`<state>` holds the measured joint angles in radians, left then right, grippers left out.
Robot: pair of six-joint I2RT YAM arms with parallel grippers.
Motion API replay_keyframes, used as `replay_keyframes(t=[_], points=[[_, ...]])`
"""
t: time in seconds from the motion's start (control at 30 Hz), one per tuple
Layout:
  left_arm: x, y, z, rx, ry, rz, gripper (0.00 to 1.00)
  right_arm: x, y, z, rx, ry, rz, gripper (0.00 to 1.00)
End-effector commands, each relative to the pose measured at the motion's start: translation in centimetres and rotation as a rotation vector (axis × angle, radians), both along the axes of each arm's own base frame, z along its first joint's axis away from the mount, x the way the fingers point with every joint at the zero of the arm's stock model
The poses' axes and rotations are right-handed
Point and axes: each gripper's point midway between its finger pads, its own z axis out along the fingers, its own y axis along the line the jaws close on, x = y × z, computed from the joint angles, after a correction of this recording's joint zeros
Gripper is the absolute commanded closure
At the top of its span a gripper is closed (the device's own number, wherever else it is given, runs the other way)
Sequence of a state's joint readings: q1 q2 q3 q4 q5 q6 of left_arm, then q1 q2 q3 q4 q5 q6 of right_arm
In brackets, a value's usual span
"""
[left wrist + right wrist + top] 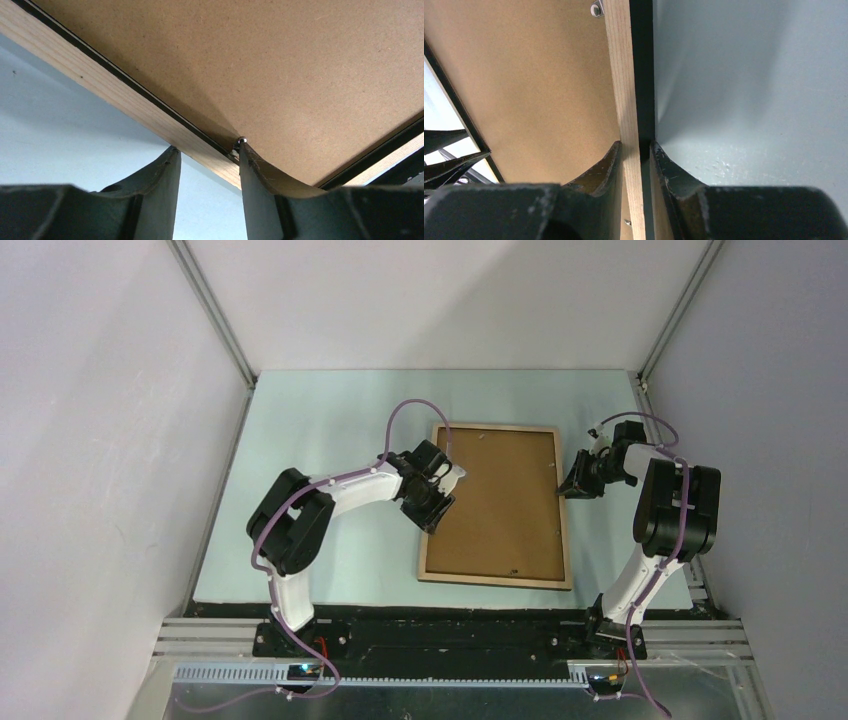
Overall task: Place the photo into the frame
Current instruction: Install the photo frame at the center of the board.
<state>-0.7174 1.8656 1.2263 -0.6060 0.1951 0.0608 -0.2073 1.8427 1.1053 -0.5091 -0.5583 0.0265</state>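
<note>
So the left gripper [443, 492] is parked at the left rail of the frame [495, 581], a little toward the near corner from the middle. From the left wrist cam its jaws sit partway apart and straddle that light-wood rail: one finger [165, 170] is on the outside over the pale green worktop [330, 440], the other is inside, against the brown backing panel [500, 505], right by a little metal tab [242, 139]. Can't really tell if they're actually pinching the rail or just bracketing it.

The frame itself lies back side up in the middle of the worktop, a bit right of centre, with the backing panel sitting inside it.

Over on the right, the right gripper [567, 485] has its jaws clamped on the frame's right rail, with wood and black edge squeezed between both fingers.
</note>
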Motion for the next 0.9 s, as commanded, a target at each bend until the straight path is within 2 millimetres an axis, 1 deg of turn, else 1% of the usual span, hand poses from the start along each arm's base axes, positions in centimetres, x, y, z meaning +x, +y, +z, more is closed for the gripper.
replay_keyframes(t=[0.0,0.37,0.53,0.87], points=[[0.17,-0.67,-0.21,-0.011,-0.029,-0.059,0.55,0.82,0.78,0.96,0.065,-0.039,0.008,1.0],[0.24,-0.67,0.03,-0.013,-0.039,-0.065,0.6,0.82,0.8,0.89,0.067,-0.038,0.01,1.0],[0.28,-0.59,0.09,-0.013,-0.043,-0.07,0.65,0.79,0.82,0.82,0.068,-0.036,0.011,1.0],[0.47,-0.36,0.45,-0.007,-0.066,-0.087,0.68,0.79,0.84,0.8,0.069,-0.038,0.013,1.0]])
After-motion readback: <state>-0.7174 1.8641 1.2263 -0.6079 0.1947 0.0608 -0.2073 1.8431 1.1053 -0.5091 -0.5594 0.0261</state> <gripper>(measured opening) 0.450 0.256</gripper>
